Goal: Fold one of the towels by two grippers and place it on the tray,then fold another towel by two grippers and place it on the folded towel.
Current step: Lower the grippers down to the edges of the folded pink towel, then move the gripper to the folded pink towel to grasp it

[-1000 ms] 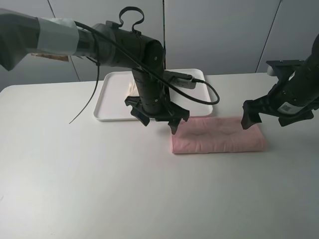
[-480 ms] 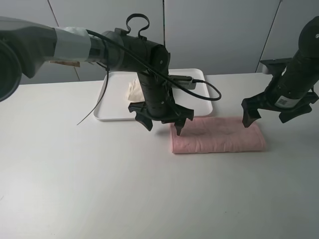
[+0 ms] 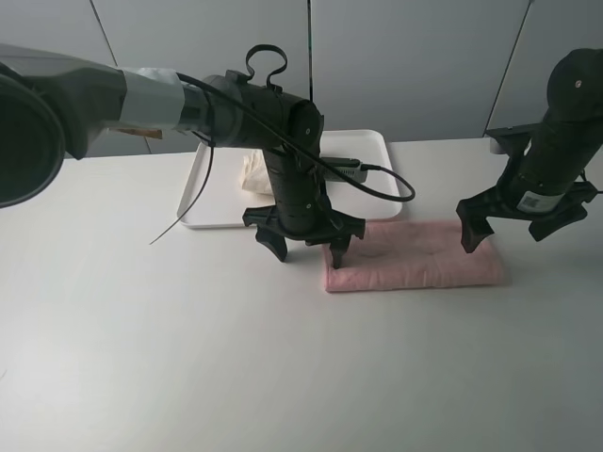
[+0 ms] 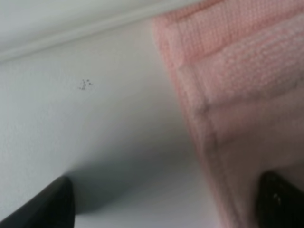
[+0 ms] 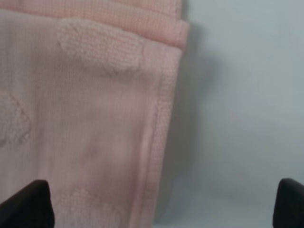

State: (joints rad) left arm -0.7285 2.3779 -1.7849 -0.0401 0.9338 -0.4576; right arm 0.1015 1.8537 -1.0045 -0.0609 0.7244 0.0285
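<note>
Both hands hang low over the ends of a folded pink towel on the white desk, each spread wide and gripping nothing.

The left hand straddles one short end of the towel. In its wrist view, one fingertip sits over the pink cloth and the other over bare desk just outside the towel's stitched edge. Whether the inner fingertip touches the cloth cannot be told.

The right hand straddles the opposite short end in the same way. One fingertip is above the towel and the other is above the desk beyond the hem. The layered folds show at the corner beneath this hand.

The pink towel lies flat as a long band stretched between the two hands, its embossed pattern faintly visible.

Just behind the left hand stands the white tray, right up against the towel's far edge. The cream towel lies in the tray, largely hidden by the left arm, so only a folded corner shows. A black cable loops from that arm across the tray.
</note>
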